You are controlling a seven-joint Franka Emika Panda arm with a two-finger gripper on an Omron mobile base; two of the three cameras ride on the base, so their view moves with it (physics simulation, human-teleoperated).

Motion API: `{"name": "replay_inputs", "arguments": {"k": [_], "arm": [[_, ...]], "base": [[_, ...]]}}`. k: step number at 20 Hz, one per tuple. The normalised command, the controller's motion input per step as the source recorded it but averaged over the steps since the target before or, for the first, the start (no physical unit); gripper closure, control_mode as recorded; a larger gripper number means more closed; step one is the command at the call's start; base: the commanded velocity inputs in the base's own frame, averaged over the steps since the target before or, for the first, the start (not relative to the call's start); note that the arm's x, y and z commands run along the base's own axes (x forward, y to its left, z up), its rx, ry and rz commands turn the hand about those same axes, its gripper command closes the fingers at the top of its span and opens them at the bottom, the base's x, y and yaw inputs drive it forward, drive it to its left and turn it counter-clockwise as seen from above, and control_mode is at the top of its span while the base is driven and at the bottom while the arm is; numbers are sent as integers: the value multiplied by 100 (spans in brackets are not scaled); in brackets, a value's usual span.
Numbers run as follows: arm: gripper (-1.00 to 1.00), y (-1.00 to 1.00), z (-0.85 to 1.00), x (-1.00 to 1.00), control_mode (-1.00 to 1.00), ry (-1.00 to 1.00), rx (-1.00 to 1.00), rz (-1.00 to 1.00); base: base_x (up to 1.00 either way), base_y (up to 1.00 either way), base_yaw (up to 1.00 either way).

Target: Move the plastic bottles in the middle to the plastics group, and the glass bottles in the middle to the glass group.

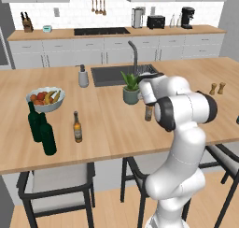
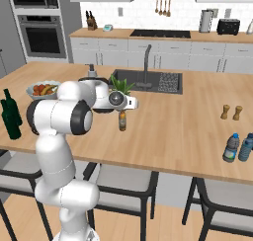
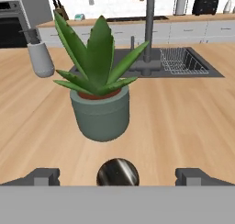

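Broadly, a long wooden table (image 1: 116, 124) forms a kitchen island with a dark sink (image 1: 116, 75) and a tall faucet (image 1: 134, 54) set into it, and dark stools stand along its near edge. Behind it run white cabinets, a cooktop, a knife block, a toaster and a coffee maker against a tiled wall; in the right base view a wall oven stands at the left.

On the table a potted plant (image 3: 98, 97) sits just in front of the sink, a grey soap dispenser (image 1: 83, 76) stands to its left, and a fruit bowl (image 1: 45, 99) lies farther left. Near the bowl stand 2 dark green wine bottles (image 1: 41, 129) close together and 1 amber beer bottle (image 1: 77, 127) just beside them. At the far right of the table 2 blue-capped plastic bottles (image 2: 238, 147) stand side by side, with 2 small wooden shakers (image 2: 231, 111) behind them.

The gripper (image 3: 117, 176) hangs level with the top of a brown beer bottle (image 2: 122, 120) standing upright in the middle of the table, near the plant. In the hand view the bottle's round metal cap (image 3: 117, 172) lies between the 2 fingertips (image 3: 44, 176), which are spread wide and well clear of it on both sides.
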Motion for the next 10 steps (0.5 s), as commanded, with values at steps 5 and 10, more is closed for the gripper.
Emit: {"name": "replay_inputs", "arguments": {"k": [5,10], "arm": [[-100,1,0,10,-100,0,0,0],[-100,0,0,0,-100,0,0,0]], "base": [[0,0,0],[0,0,0]]}}
